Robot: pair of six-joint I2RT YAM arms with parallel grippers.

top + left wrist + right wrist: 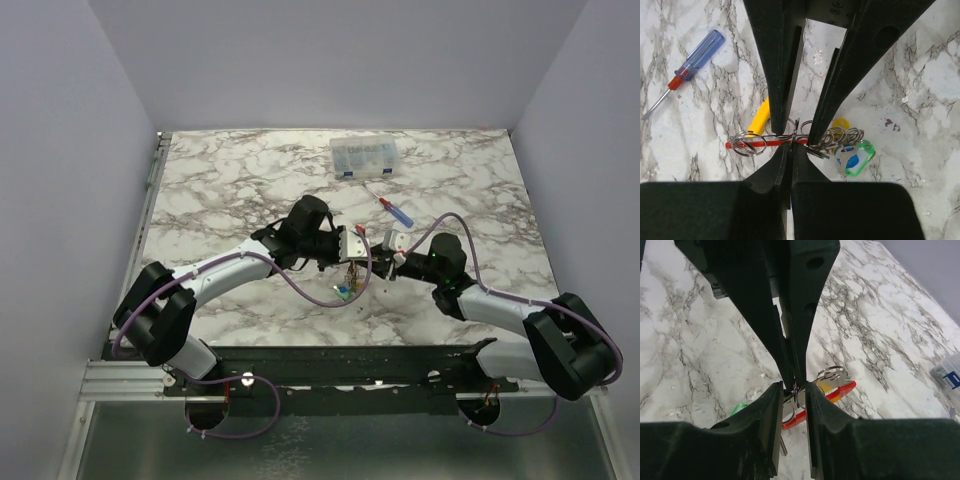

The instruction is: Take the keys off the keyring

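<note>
In the left wrist view the left fingers point(765, 200) fill the bottom of the frame, pressed together so only a thin seam shows, and at their tips they pinch the keyring point(752, 144), whose red band runs level across the middle. The right fingers point(775, 60) come down from the top edge and hide much of the bunch; their tips stand a little apart, one on each side of the pinch point, just above the band. Wire loops spread to the right of them, and the keys point(854, 160) lie at centre right with blue and green heads, a round yellow tag above. A yellow piece point(761, 116) pokes out behind one finger, too covered to identify. A blue-and-red screwdriver point(692, 60) lies at upper left on the marble worktop point(920, 75). In the right wrist view the right fingers point(740, 440) sit along the bottom with a clear gap between them, and a silvery loop and the red band pass through that gap; whether either pad touches metal is hard to tell. The left fingers point(805, 290) drop from the top, closed to a point on the loops just above the gap. A green scrap shows at lower left, the rest of the bunch hidden; a clear box point(947, 375) is cut off at the right edge. In the top view both arms meet at the centre of the frame, the fingertips too small to read, the keys point(347, 288) hanging just below them as a tiny coloured cluster.
</note>
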